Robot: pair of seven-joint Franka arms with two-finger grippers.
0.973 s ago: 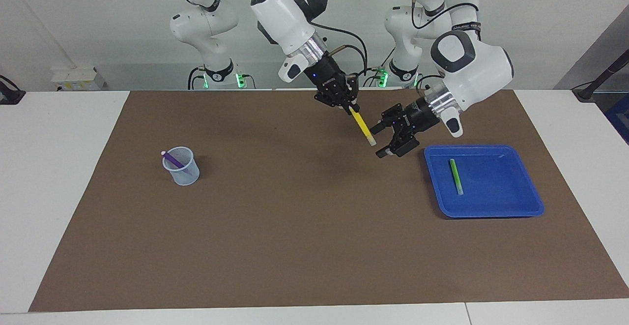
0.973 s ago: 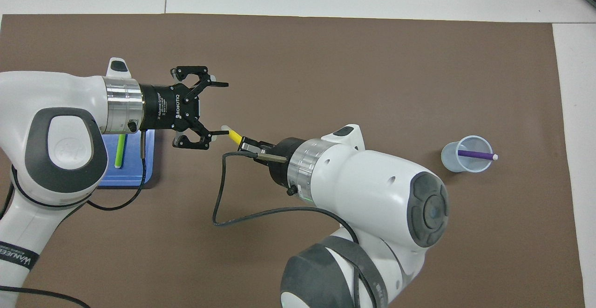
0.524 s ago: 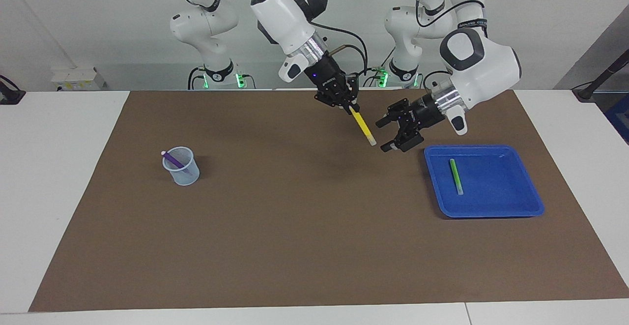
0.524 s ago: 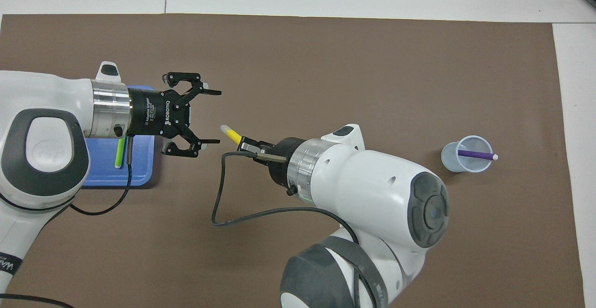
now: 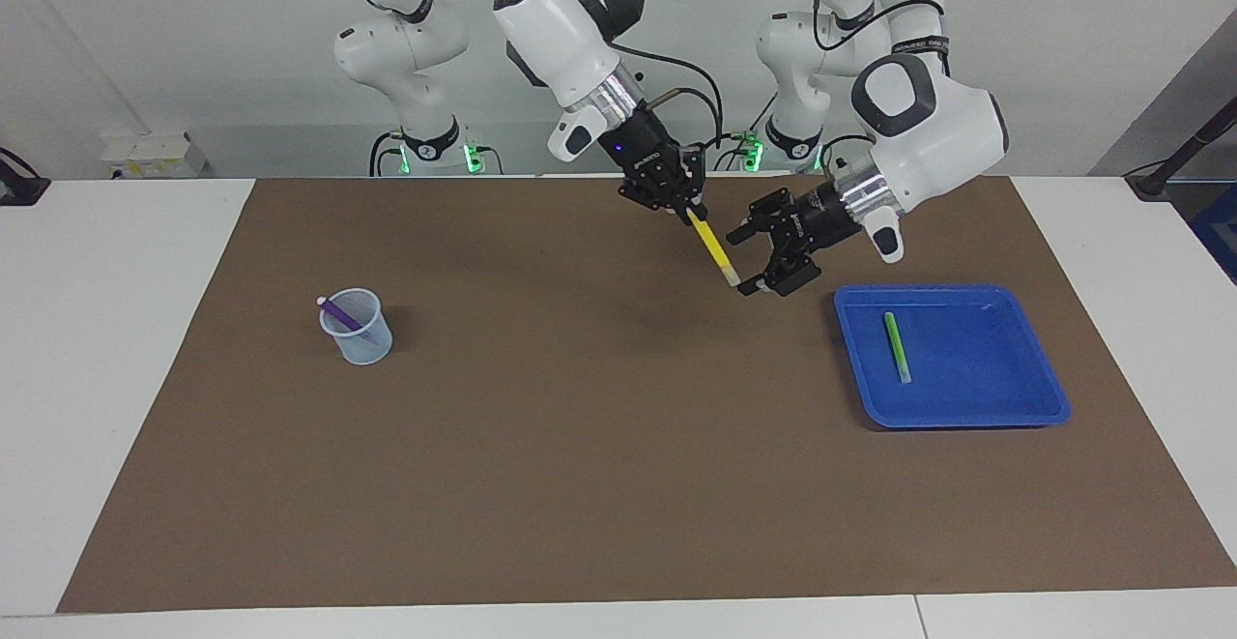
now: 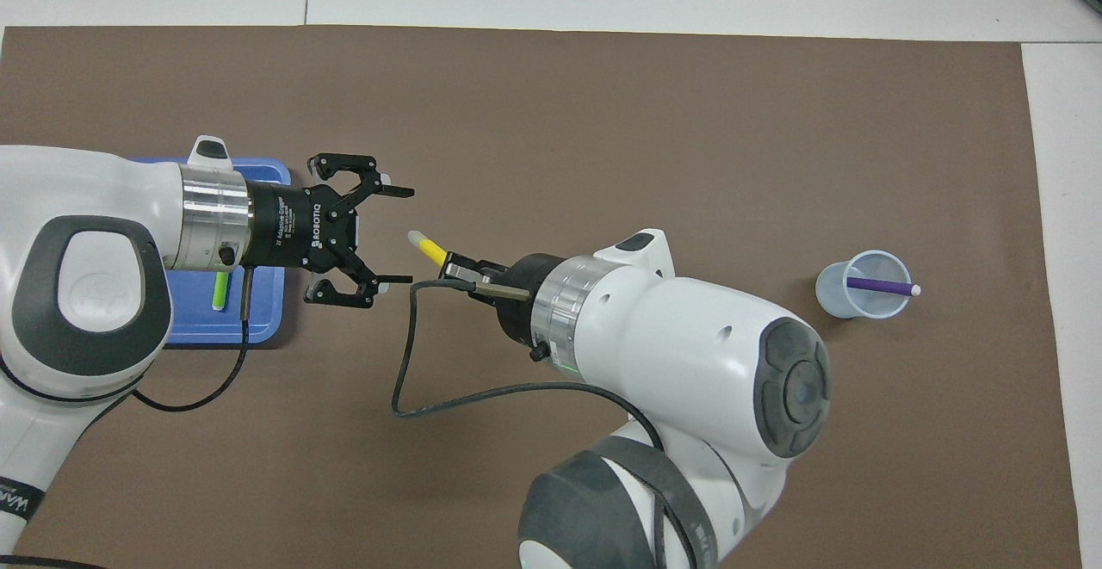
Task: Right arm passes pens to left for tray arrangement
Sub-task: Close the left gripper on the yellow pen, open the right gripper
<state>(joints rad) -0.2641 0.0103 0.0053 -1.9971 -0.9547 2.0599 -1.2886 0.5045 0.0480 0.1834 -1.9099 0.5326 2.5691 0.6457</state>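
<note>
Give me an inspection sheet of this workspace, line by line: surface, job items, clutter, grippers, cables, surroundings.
Surface: brown mat over a white table.
Job's things: green pen lies in the blue tray at the left arm's end; purple pen leans in the clear cup at the right arm's end; yellow pen is held in the air.
Clutter: nothing seen.
Grippers: right gripper shut on the yellow pen over the mat; left gripper open, facing the pen's pale end.
Cables: black cable loops from the right wrist; another hangs under the left wrist over the tray.
Surroundings: white wall; green lights at the arm bases.
</note>
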